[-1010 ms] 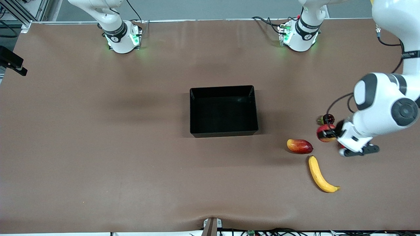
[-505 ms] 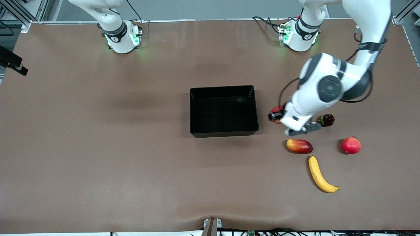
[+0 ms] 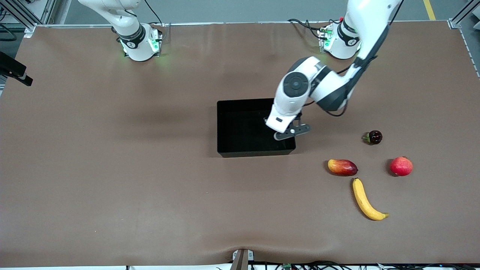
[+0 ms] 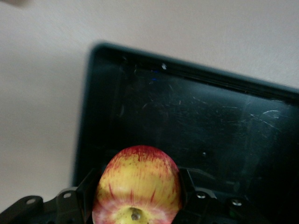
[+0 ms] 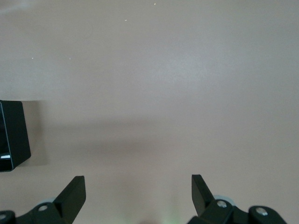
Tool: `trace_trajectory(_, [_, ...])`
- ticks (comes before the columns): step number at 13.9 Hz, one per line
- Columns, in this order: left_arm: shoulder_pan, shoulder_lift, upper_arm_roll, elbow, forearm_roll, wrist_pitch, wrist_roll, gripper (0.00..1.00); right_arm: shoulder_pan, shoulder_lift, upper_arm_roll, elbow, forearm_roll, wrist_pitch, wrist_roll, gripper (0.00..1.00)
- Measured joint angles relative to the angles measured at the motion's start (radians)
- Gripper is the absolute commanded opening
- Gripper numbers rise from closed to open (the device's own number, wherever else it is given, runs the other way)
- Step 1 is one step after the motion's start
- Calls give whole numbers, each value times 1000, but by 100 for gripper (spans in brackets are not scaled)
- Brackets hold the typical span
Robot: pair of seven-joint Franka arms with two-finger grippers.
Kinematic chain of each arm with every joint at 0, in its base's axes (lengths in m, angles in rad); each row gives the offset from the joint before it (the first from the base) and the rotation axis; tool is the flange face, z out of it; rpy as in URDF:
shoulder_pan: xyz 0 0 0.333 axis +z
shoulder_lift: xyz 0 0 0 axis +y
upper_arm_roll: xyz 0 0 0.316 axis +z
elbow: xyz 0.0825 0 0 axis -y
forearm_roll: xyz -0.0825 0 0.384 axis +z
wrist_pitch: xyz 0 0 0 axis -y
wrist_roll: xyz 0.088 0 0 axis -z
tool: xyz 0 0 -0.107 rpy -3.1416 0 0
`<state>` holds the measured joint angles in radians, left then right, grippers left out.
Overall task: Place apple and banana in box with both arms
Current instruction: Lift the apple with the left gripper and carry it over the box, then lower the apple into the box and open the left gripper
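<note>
Apple [image 4: 136,186], red streaked with yellow, sits clenched between the 2 fingers of the left tool [image 4: 136,198], which hangs over the black box [image 3: 225,127], above the part of its floor toward the left arm's end of the desk [image 3: 112,187]; in the front view the left arm's wrist hides the fruit entirely. From the left wrist view the box looks bare inside, so nothing stands in the way of a drop. To do this step well, I would bring the fruit a little more toward the middle of the box, lower it until it sits below the rim, and only then release, so that it cannot bounce out or roll against a glossy wall and tip over the edge. The lift away should go straight up to avoid clipping the rim. Banana [image 3: 365,199] lies on the desk well apart from the box, toward the left arm's end and nearer the front camera, with a mango [image 3: 342,167] just beside its upper tip, a round red fruit [image 3: 401,166] near it, and a small dark fruit [image 3: 374,137] farther off. The right tool [image 5: 138,193] waits, released with its fingers spread wide, over bare desk well away from the box.
</note>
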<state>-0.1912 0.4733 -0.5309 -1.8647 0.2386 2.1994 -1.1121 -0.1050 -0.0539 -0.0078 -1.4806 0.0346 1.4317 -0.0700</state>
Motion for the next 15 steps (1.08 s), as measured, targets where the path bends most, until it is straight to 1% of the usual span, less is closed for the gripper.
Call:
trace_trajectory(3, [-31,95,0,-1,112,55,-121,0,-1,0,0,0,0,-1,0,100])
trace_trajectory(5, [-32,134,1,-2,162,62,-160,0,-1,0,0,0,0,-1,0,100])
trace_trajectory(10, [-32,144,-2,-36,168,97,-164,0,-1,0,0,0,0,-1,0,100])
trace_trajectory(15, [-32,138,-10,-49,168,102,-171,0,-1,0,0,0,0,-1,0,100])
